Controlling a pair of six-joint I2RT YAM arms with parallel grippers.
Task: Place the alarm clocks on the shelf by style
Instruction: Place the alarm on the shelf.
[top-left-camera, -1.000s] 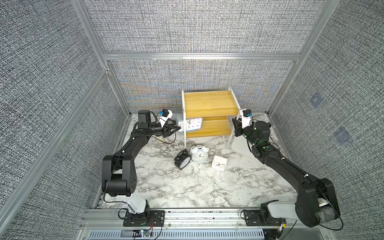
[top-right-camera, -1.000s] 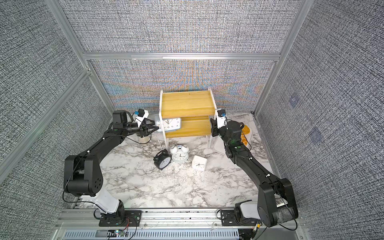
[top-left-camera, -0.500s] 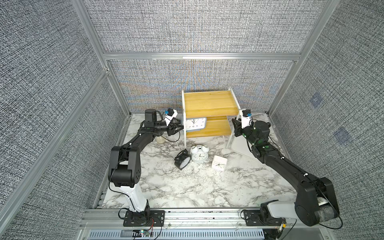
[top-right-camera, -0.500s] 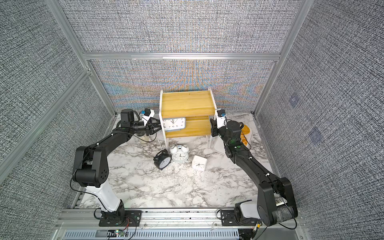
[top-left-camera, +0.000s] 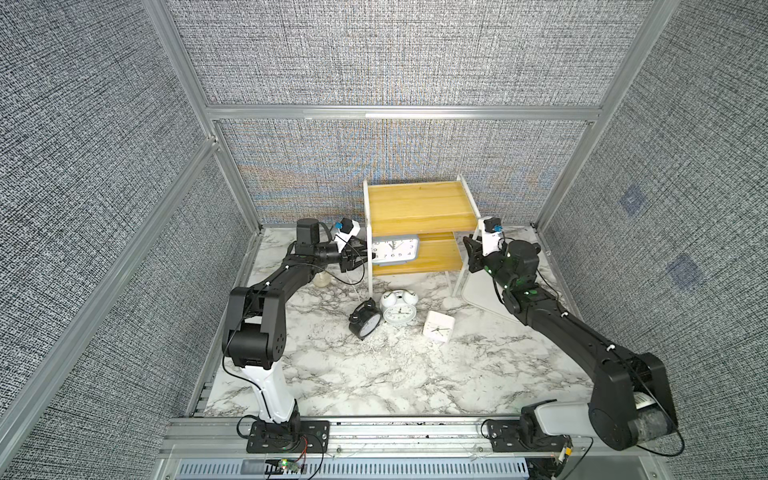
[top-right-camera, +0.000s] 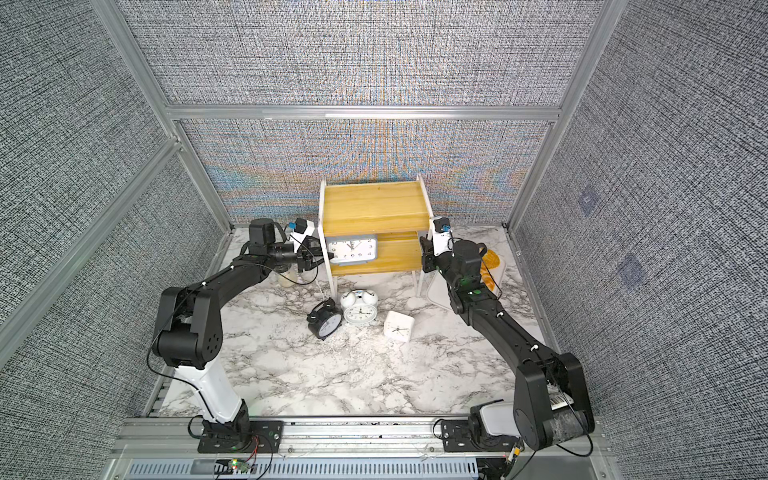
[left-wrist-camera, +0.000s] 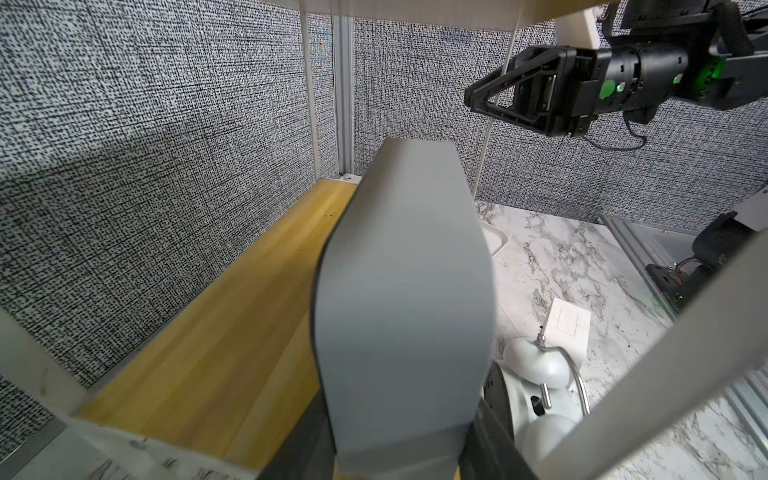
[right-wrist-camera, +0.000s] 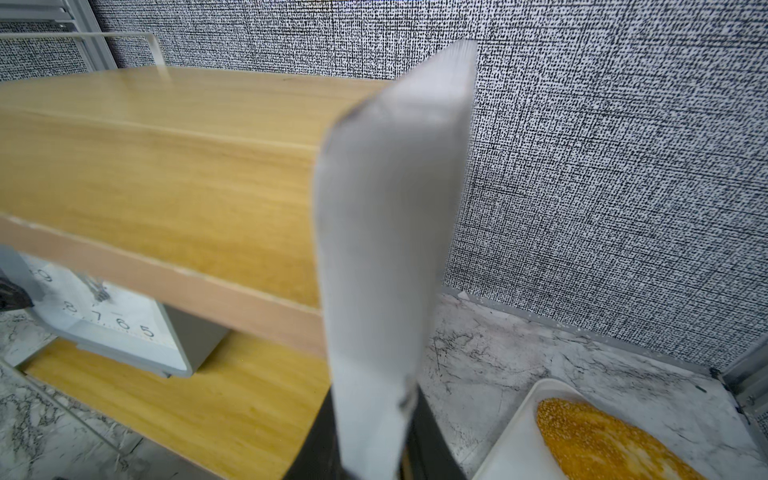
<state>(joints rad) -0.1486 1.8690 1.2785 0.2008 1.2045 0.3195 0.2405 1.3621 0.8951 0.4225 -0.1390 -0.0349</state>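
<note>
Left gripper (top-left-camera: 368, 258) clamped grey-blue clock (top-left-camera: 397, 254) inside lower tier of shelf (top-left-camera: 415, 203), left end. Right gripper (top-left-camera: 469, 251) pinched shelf's right frame. Black twin-bell clock (top-left-camera: 365, 325), white twin-bell clock (top-left-camera: 399, 313) and white square clock (top-left-camera: 436, 331) sat on tabletop (top-left-camera: 374, 382) before shelf.

**Clock face and fingers mostly out of sight**

In the left wrist view the grey clock (left-wrist-camera: 399, 291) shows only a plain side. Its face is turned away, its base runs off the edge, and it covers most of the left gripper (left-wrist-camera: 395, 453). In the right wrist view a blurred post (right-wrist-camera: 386, 208) of the shelf (right-wrist-camera: 166, 166) hides the right gripper (right-wrist-camera: 374, 453) except for dark slivers of its fingers (right-wrist-camera: 432, 449). The upper board cuts off the clock's dial. The bread (right-wrist-camera: 602, 440) runs off the frame. A pale object (top-left-camera: 322, 280) under the left arm cannot be identified.
</note>
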